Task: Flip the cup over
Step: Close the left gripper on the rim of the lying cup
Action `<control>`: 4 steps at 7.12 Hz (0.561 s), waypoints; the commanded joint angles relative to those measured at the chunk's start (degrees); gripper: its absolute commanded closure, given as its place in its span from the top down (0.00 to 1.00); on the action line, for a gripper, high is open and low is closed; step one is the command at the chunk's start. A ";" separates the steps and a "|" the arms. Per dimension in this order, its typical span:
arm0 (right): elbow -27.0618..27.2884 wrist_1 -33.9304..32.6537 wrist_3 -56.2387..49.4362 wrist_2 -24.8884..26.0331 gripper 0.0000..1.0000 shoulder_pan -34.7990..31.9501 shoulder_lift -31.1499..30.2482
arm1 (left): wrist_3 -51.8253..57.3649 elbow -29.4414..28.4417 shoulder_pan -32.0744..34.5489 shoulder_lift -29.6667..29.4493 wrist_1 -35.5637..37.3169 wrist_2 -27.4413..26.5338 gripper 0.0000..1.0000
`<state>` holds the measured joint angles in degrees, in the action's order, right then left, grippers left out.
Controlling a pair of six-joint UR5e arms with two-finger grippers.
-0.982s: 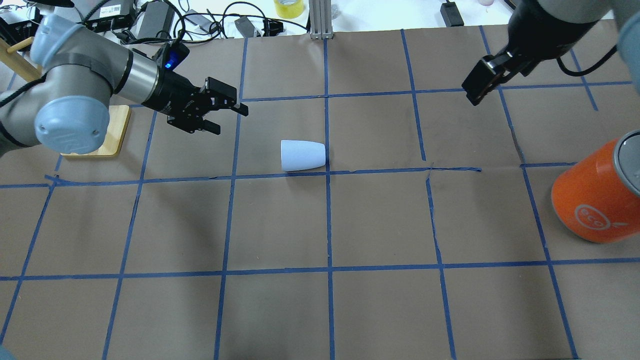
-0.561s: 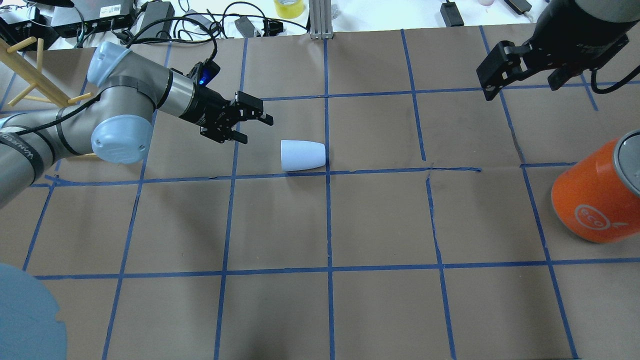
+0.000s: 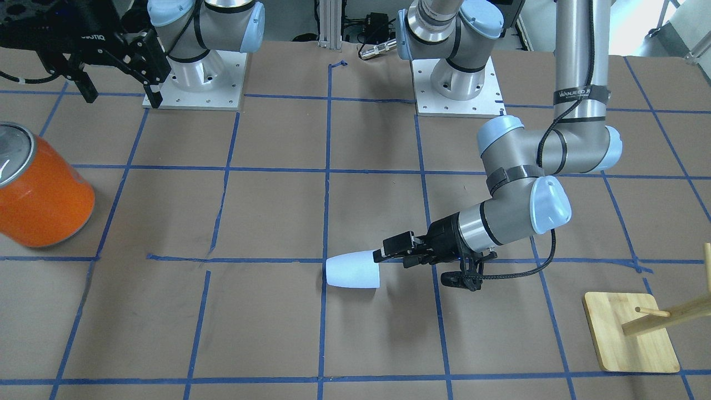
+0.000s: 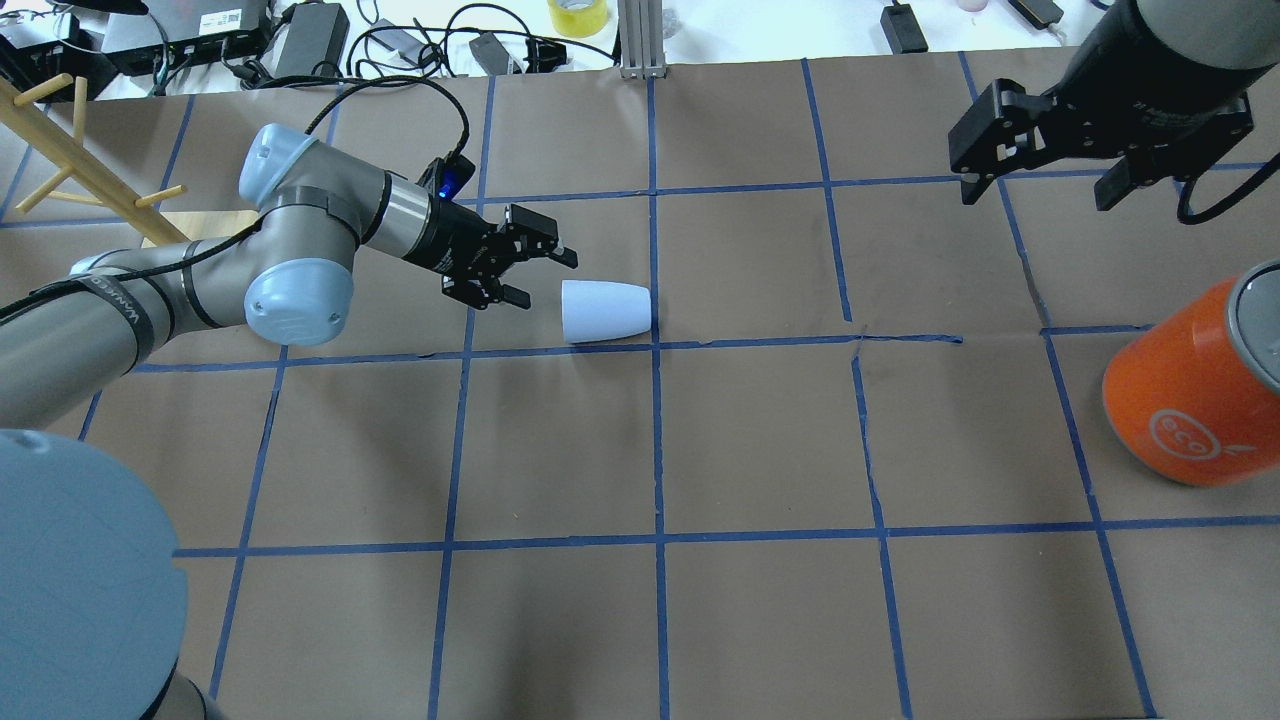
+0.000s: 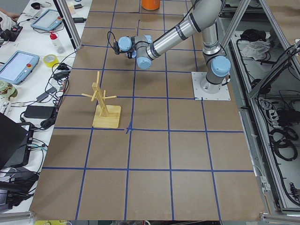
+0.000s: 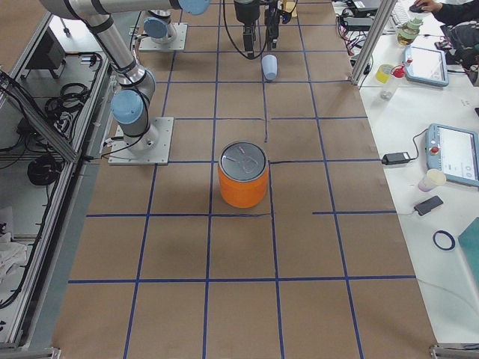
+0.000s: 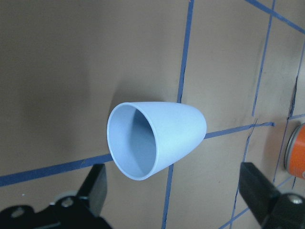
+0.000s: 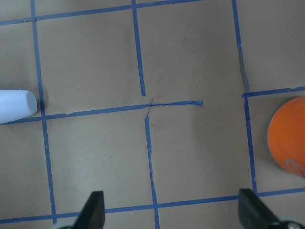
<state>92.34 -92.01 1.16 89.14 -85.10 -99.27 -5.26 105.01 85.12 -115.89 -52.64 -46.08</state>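
Observation:
The cup (image 4: 605, 310) is small, pale bluish-white and lies on its side on the brown paper, its open mouth toward my left gripper. It also shows in the front view (image 3: 353, 271), the left wrist view (image 7: 157, 140) and the right wrist view (image 8: 16, 106). My left gripper (image 4: 545, 278) is open and empty, low over the table, its fingertips just short of the cup's rim and not touching it. In the left wrist view the left gripper (image 7: 174, 174) has the mouth left of centre between its fingers. My right gripper (image 4: 1038, 190) is open and empty, high at the far right.
A big orange can (image 4: 1190, 400) with a silver top stands at the right edge in the top view, at the left edge in the front view (image 3: 41, 194). A wooden peg stand (image 3: 630, 333) on a bamboo base is behind my left arm. Cables and boxes lie past the table's far edge.
My left gripper has moved right and down toward the cup's mouth, staying open. My right gripper has turned and shifted slightly right. The cup has not moved.

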 commanded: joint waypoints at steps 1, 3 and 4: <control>0.12 0.16 0.33 0.33 1.00 0.11 -0.13 | -6.33 0.10 1.62 -1.61 3.24 0.73 1.00; 0.12 0.51 0.25 0.51 1.00 0.03 -0.39 | -7.31 0.02 2.07 -2.84 4.29 0.82 1.00; 0.12 0.51 0.25 0.51 1.00 0.03 -0.40 | -8.09 0.10 2.68 -3.37 5.52 0.91 1.00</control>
<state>92.46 -91.54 1.41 89.63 -85.04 -99.58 -12.50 105.08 87.25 -118.59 -48.39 -45.26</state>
